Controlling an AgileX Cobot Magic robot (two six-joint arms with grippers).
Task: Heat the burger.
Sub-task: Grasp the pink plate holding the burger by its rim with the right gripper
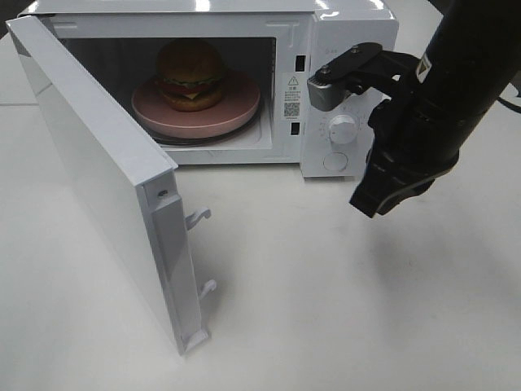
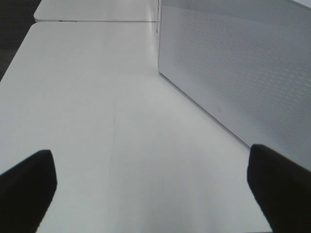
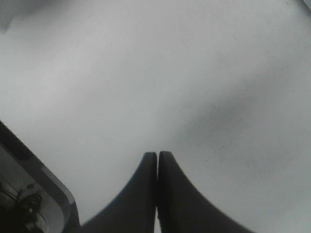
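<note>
Door (image 1: pixel 98 179) at 8 o'clock stands open, burger (image 1: pixel 190 73) on plate (image 1: pixel 236 110) inside microwave (image 1: pixel 342 49), right gripper (image 3: pixel 157 158) pinched empty, left gripper (image 2: pixel 153 183) spread wide; door-closing and dial (image 1: pixel 343 129) left.

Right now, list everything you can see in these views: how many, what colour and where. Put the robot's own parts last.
microwave: one, white, at the back of the table
microwave door: one, white, swung wide open to the left front
burger: one, brown bun with green, red and yellow layers, on the plate inside the microwave
plate: one, pink, inside the microwave cavity
knobs: two, white, one above the other on the microwave's control panel
table: one, white, under the microwave
right gripper: one, black, shut and empty, above the table in front of the control panel
left gripper: one, black, open and empty, high over the table near the microwave
</note>
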